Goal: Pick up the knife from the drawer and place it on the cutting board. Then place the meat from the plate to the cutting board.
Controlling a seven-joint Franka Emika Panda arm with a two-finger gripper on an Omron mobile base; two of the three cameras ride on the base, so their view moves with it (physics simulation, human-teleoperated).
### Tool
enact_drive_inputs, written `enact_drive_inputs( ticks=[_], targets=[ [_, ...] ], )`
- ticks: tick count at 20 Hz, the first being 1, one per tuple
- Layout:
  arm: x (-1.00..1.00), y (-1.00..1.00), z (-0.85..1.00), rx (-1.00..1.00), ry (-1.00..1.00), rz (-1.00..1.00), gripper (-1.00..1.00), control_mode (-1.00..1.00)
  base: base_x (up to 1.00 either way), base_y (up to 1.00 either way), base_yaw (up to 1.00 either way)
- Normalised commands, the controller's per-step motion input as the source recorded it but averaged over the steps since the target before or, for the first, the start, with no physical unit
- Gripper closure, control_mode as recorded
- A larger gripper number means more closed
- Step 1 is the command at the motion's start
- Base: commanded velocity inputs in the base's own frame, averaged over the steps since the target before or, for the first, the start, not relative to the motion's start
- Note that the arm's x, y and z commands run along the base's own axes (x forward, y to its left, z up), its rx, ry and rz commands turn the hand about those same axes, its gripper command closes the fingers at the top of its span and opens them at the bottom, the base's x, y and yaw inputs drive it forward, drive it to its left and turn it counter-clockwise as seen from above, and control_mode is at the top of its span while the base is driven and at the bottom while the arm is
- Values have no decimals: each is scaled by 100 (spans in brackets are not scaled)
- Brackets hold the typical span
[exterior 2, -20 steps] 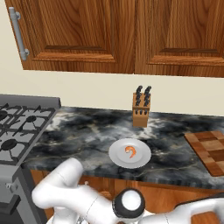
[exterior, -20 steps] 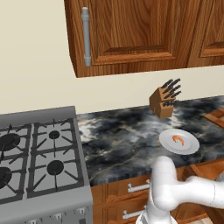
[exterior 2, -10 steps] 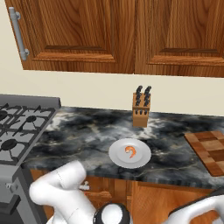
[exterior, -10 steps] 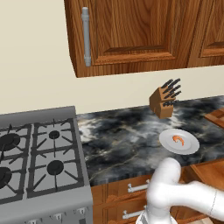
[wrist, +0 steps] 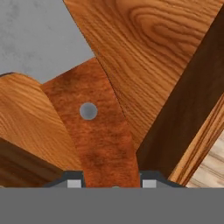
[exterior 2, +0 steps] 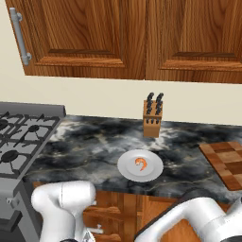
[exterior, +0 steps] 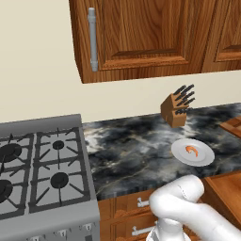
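Note:
In the hand view the knife (wrist: 98, 135) lies along the middle, a reddish-brown handle with a silver rivet and a grey blade running to the upper left. My gripper (wrist: 111, 184) is shut on the handle, one dark tip on each side of it. Wooden walls of the drawer (wrist: 157, 52) surround it; the drawer (exterior: 225, 190) stands pulled out below the counter. The white plate (exterior: 192, 151) (exterior 2: 140, 165) sits on the counter with the orange meat (exterior: 190, 150) (exterior 2: 141, 163) on it. The cutting board (exterior 2: 227, 162) (exterior: 233, 126) lies at the counter's right end.
A wooden knife block (exterior: 176, 109) (exterior 2: 152, 117) stands at the back of the dark marble counter (exterior: 132, 150). A gas stove (exterior: 40, 169) is at the left. Wooden wall cabinets (exterior 2: 118, 38) hang overhead. Narrower drawers (exterior: 136, 204) sit under the counter.
The arm's white links have shifted a little lower and leftward in the base views. Plate, meat, board and knife block have not moved.

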Motion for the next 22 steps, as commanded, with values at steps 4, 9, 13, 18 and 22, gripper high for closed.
enact_drive_inputs(
  ticks=[4, 9, 13, 18, 22],
  targets=[
    [4, 100, 68, -17, -3, -1, 100, -100, 0, 0, 0],
    [28, 79, 83, -17, 0, -8, 100, -100, 0, 0, 0],
    [50, 49, 75, -13, 0, -10, 100, -100, 0, 0, 0],
    [71, 20, 66, -6, 3, -7, 100, -100, 0, 0, 0],
    [83, 0, 49, -1, 6, -3, 100, -100, 0, 0, 0]
  ],
)
